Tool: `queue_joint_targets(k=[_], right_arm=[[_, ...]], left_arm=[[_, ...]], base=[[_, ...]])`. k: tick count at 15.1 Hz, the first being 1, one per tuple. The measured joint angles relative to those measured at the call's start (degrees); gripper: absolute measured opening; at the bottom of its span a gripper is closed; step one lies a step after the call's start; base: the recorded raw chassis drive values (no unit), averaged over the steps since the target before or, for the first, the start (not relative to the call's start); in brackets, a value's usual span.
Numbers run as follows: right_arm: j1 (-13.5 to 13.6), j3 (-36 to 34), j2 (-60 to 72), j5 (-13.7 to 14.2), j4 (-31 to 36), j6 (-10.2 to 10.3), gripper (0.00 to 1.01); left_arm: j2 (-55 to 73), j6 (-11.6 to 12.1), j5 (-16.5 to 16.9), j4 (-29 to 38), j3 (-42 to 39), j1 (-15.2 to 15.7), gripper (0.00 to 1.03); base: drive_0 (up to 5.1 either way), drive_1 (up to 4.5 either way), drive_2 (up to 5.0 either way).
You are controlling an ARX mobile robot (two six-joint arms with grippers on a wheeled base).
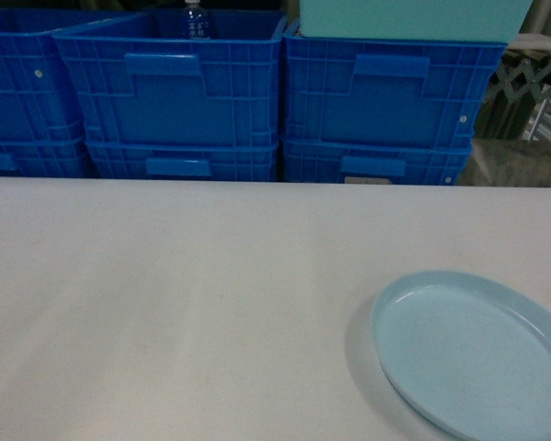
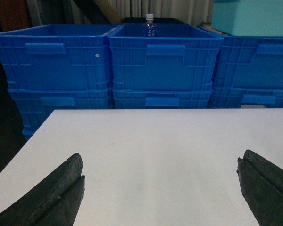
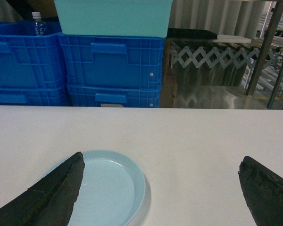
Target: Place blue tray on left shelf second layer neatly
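- The blue tray point(image 1: 473, 354) lies flat on the white desk point(image 1: 184, 294) at the near right corner of your head view, well apart from the stacked dark-blue crates point(image 1: 174, 87) behind the far edge. Nothing rests on it and nothing touches it, so it is free to be lifted.
- Your right tool point(image 3: 160, 181) is held well above the desk with its jaws wide apart and nothing between them. In the right wrist view the tray point(image 3: 111, 186) sits under its left finger point(image 3: 52, 190), off-centre to the jaws; judging from that, you would need to shift left before closing on the rim.
- Your left tool point(image 2: 160, 186) is likewise spread open and empty, above bare desk on the left side. It faces the crates, with no part in the tray for now.
- The tray is shallow with a low rim, so I judge a pinch on the rim edge is the only purchase; its glossy surface may slip.
- The crates stand two high in a row; a small water bottle point(image 2: 150, 24) stands in the middle upper crate and a mint-green bin point(image 3: 113, 16) sits on the right-hand one.
- The left shelf's second layer does not show in any view, so you cannot yet judge the placement. An expanding roller conveyor point(image 3: 212, 54) stands to the right, beyond the crates.
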State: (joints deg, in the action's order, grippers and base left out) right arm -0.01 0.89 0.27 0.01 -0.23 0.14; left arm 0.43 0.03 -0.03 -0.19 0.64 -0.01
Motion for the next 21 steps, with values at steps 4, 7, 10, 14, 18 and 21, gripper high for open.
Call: queue_joint_targets(k=[4, 7, 10, 14, 18, 21], right_arm=[[0.0, 0.0, 0.0, 0.0, 0.0, 0.0, 0.98], [1.7, 12.0, 29.3, -3.7, 13.8, 4.7, 0.98], [-1.6, 19.3, 52.1, -13.3, 16.9, 15.3, 0.98], [-4.9, 23.3, 73.9, -21.1, 23.9, 26.3, 0.98], [-4.8, 25.1, 82.5, -22.8, 28.3, 31.8, 0.98], [-5.4, 24.6, 87.5, -21.7, 31.0, 32.0, 0.98]], left_arm=[[0.0, 0.0, 0.0, 0.0, 0.0, 0.0, 0.98], [0.0, 0.0, 0.0, 0.0, 0.0, 0.0, 0.98], [0.0, 0.0, 0.0, 0.0, 0.0, 0.0, 0.98], [0.0, 0.0, 0.0, 0.0, 0.0, 0.0, 0.98], [0.0, 0.0, 0.0, 0.0, 0.0, 0.0, 0.98], [0.0, 0.0, 0.0, 0.0, 0.0, 0.0, 0.98]], base=[[0.0, 0.00, 0.0], [0.0, 0.00, 0.0], [0.0, 0.00, 0.0], [0.0, 0.00, 0.0], [0.0, 0.00, 0.0], [0.0, 0.00, 0.0]])
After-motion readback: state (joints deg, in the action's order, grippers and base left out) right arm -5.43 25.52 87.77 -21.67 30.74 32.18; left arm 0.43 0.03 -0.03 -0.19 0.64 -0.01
